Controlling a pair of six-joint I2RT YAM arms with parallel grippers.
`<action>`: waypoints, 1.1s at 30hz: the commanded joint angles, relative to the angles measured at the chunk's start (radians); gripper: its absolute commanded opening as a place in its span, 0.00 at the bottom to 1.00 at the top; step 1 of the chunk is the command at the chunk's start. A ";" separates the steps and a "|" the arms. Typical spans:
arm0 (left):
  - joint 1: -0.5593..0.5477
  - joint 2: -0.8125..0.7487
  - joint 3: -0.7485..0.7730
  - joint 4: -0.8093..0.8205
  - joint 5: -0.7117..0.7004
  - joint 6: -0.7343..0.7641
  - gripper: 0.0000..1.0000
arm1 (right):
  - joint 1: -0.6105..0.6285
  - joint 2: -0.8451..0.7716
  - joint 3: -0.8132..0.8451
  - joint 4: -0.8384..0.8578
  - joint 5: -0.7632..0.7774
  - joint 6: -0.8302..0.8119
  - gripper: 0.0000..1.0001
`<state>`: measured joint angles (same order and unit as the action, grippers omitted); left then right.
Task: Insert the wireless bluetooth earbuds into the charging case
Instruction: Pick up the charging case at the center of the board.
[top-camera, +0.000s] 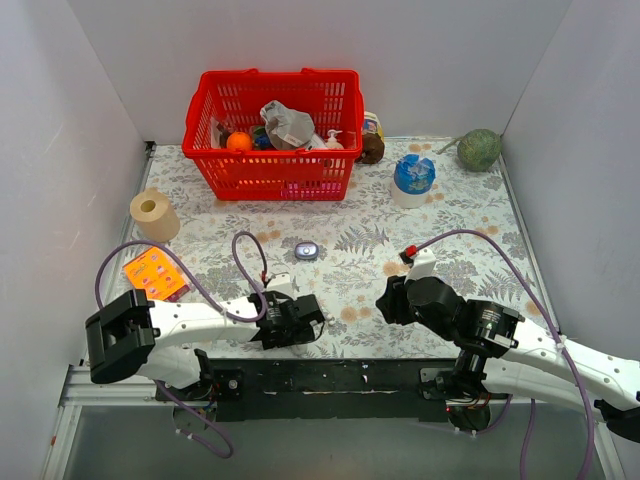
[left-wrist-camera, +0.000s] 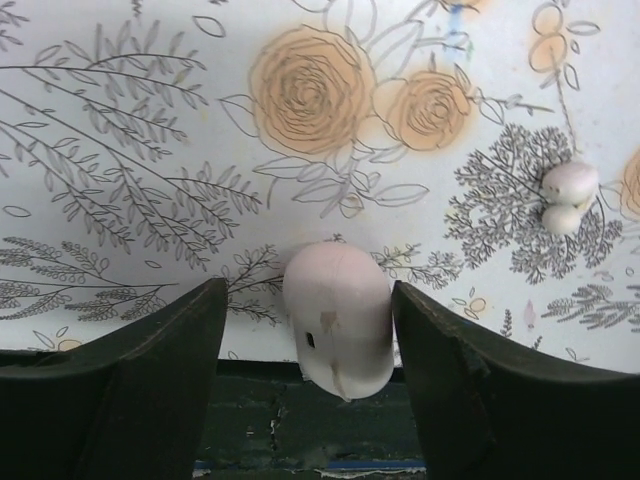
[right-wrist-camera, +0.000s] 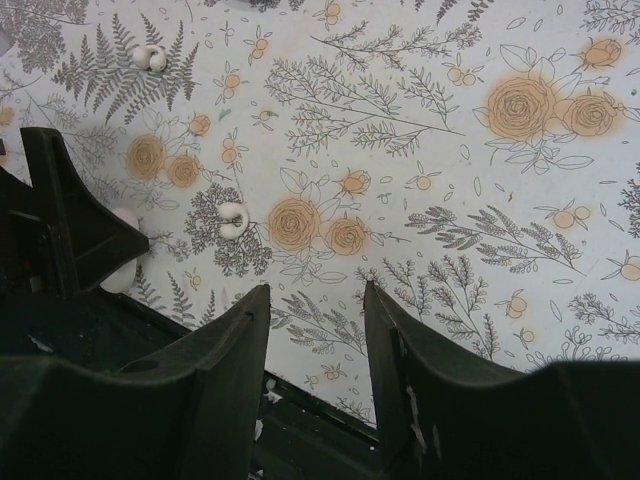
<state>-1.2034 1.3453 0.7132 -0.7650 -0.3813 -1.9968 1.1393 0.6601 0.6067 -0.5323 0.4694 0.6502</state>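
Floral tablecloth (right-wrist-camera: 450, 200) viewed from above, right gripper (right-wrist-camera: 316, 292) held over it, jaws parted with nothing between, white earbud (right-wrist-camera: 232, 220) laid just beyond, second earbud (right-wrist-camera: 150, 57) farther off, pale rounded piece (right-wrist-camera: 122, 280) half hidden by left gripper (right-wrist-camera: 118, 262).

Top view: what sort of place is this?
Likely a robot test booth: plain white walls box in a flower-patterned table, a left arm and right arm are bolted to its near edge, and a red basket holds mixed goods.

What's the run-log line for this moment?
left claw: open around pale pinkish rounded charging case | right claw: open, empty | small blue-grey rounded device: apart, mid-table | both white earbuds: loose, untouched
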 joint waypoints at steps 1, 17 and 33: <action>-0.035 -0.014 -0.018 0.059 -0.011 -0.232 0.61 | 0.002 -0.010 0.004 -0.012 0.025 0.008 0.51; -0.068 -0.210 -0.075 0.174 -0.091 -0.105 0.00 | 0.002 0.018 0.027 -0.014 0.011 0.032 0.50; 0.473 -0.207 -0.244 1.419 1.046 0.227 0.00 | 0.000 -0.048 0.079 -0.110 0.095 0.040 0.51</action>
<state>-0.8066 1.0222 0.5137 0.2226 0.2268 -1.7248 1.1393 0.6342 0.6434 -0.6125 0.5091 0.6777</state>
